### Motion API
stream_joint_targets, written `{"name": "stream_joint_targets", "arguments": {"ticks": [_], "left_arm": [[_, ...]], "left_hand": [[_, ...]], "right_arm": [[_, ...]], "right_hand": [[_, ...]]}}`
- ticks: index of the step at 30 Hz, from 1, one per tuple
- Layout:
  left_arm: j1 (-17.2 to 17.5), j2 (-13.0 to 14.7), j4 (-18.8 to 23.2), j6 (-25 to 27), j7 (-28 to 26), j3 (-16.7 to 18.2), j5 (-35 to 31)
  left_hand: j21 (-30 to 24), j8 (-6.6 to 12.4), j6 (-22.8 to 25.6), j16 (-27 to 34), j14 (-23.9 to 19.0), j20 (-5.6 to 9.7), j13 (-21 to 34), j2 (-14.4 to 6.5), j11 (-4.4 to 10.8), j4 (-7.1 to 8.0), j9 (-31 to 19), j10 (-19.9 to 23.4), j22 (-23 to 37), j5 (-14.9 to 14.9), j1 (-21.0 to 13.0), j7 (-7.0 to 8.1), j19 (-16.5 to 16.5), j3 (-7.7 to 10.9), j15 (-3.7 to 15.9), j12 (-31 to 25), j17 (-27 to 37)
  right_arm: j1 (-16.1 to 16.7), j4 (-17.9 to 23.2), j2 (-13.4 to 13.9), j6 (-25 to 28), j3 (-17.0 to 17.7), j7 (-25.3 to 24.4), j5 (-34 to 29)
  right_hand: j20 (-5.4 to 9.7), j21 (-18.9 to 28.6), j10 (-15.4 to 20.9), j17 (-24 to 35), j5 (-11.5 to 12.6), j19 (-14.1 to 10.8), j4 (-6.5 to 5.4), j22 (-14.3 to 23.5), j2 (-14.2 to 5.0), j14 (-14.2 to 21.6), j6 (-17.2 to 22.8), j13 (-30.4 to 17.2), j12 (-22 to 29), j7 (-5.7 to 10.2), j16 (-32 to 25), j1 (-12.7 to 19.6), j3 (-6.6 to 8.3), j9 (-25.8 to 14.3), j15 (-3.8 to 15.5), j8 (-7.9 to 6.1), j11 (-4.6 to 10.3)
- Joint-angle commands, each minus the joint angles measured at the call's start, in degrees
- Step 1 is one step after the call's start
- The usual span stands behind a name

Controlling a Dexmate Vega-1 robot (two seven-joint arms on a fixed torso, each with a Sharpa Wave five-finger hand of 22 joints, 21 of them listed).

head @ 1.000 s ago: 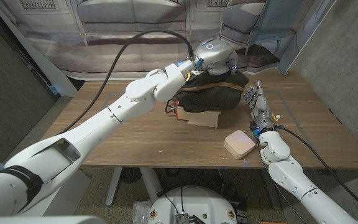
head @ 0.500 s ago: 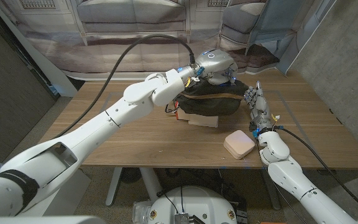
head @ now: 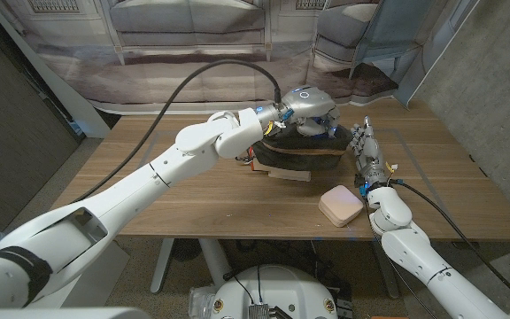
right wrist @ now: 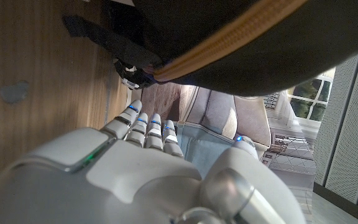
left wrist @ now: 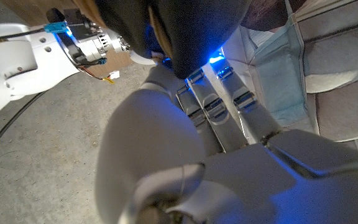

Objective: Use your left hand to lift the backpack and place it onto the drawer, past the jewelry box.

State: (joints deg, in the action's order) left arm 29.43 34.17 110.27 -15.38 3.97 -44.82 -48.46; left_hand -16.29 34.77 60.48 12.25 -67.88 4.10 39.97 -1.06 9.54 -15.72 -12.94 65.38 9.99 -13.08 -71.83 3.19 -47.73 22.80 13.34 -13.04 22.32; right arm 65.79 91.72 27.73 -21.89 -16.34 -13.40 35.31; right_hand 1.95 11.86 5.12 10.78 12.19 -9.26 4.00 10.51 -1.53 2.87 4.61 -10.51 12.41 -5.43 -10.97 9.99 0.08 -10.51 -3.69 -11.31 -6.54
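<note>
**Left hand holding the backpack just above the drawer**

The left arm is reaching across the worktop (head: 193,199) from the near left toward the far middle, its forearm angling up and its wrist bending down over the load. The left hand (head: 312,108) is sitting on top of the backpack (head: 297,152), fingers curling down into the dark fabric; in the left wrist view the fingers (left wrist: 219,109) are running straight into the bag's dark fabric, so the hand is gripping it at the top. The backpack, dark olive with a tan zipper line, is being lowered onto the small wooden drawer (head: 286,172), covering most of it, with only the drawer's near edge peeking out underneath.

The right hand (head: 367,158) is standing on its edge just right of the backpack, fingers stretching away toward the far side, held together and holding nothing. The pale pink jewelry box (head: 341,205) is sitting closed on the worktop nearer than the drawer, just left of the right wrist.
</note>
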Motion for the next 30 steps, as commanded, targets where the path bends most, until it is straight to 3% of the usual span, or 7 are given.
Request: {"name": "stream_joint_targets", "arguments": {"ticks": [1, 17, 30], "left_arm": [[1.21, 0.33, 0.73, -0.79, 2.53, 0.43, 0.69], [0.81, 0.70, 0.72, -1.28, 8.82, -1.04, 0.31], [1.58, 0.63, 1.09, -0.82, 10.05, -0.85, 0.94]], "left_hand": [[0.07, 0.28, 0.24, -0.19, -0.09, -0.20, 0.29, -0.61, 0.74, 7.69, -0.12, 0.77, 0.35, -0.45, -0.34, -0.11, 0.13, 8.05, -0.02, -0.38, 0.05], [0.60, 0.31, 0.12, -0.26, 0.23, -0.38, 0.40, -0.67, 0.47, 7.71, -0.21, 0.65, 0.35, -0.48, -0.32, -0.21, 0.81, 8.10, -0.04, -0.36, 0.00], [0.94, 0.30, -0.22, -0.20, 0.77, -0.49, 0.44, -0.80, 0.34, 7.60, -0.38, 0.26, 0.37, -0.39, -0.54, -0.16, 1.15, 7.97, 0.01, -0.20, 0.24]], "right_arm": [[-0.47, -0.37, 0.02, 0.32, -0.29, 0.31, 0.16], [-0.80, -0.95, -0.01, 0.10, -0.28, 0.55, 0.30], [-0.40, -0.22, 0.87, 0.21, 0.27, 0.59, 0.20]], "right_hand": [[0.05, -0.07, 0.34, 0.22, 0.13, -0.48, 0.11, 0.20, -0.50, 0.30, 0.30, -0.33, 0.07, -0.17, -0.09, 0.33, -0.46, -0.21, -0.34, -0.10, -0.11], [0.17, 0.00, 0.44, 0.19, 0.14, -0.74, 0.18, 0.19, -0.55, 0.28, 0.31, -0.33, 0.08, -0.14, -0.05, 0.46, -0.51, -0.21, 0.01, -0.07, 0.14], [0.20, -0.01, 0.46, 0.18, 0.14, -0.80, 0.24, 0.18, -0.60, 0.39, 0.26, -0.33, 0.07, -0.09, -0.07, 0.57, -0.53, -0.21, -0.04, -0.03, 0.14]]}}
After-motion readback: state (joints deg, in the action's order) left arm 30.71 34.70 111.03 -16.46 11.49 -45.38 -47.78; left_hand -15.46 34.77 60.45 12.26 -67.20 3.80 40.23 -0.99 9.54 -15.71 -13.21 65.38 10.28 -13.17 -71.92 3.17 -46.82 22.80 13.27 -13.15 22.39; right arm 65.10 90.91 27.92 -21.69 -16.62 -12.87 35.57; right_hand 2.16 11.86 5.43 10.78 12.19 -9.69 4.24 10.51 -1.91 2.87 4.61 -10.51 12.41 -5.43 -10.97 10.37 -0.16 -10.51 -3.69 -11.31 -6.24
